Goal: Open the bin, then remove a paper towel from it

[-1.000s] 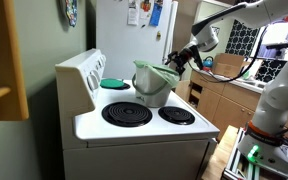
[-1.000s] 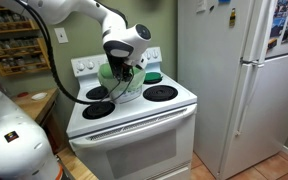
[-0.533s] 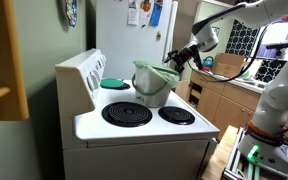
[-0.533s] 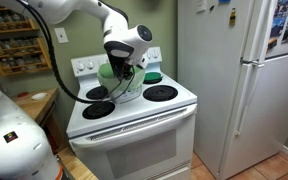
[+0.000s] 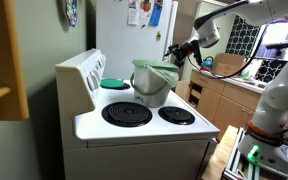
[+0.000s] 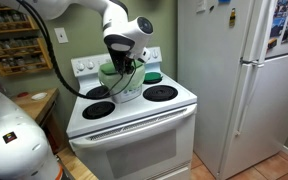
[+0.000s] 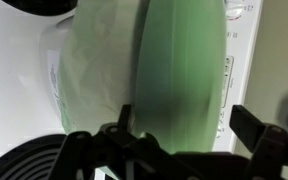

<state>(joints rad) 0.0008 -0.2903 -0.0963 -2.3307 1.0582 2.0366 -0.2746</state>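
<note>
The pale grey-white bucket-shaped bin (image 5: 151,90) stood on the white stove (image 5: 89,125). The black gripper (image 5: 177,56) met its sage-green round lid (image 5: 156,67) at the rim, probably for leverage; its jaws were wide open, not gripping it.

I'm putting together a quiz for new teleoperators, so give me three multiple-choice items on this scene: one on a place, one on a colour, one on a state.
1. Where does the bin stand? A on the stove top; B on the floor; C atop the fridge.
2. What colour is its lid? A red; B green; C black.
3. How is the oven door? A shut; B wide open; C missing.
Answers: 1 A: it sits among the burners. 2 B: the lid by the end effector is sage green. 3 A: it lies flush, with no gap.
</note>
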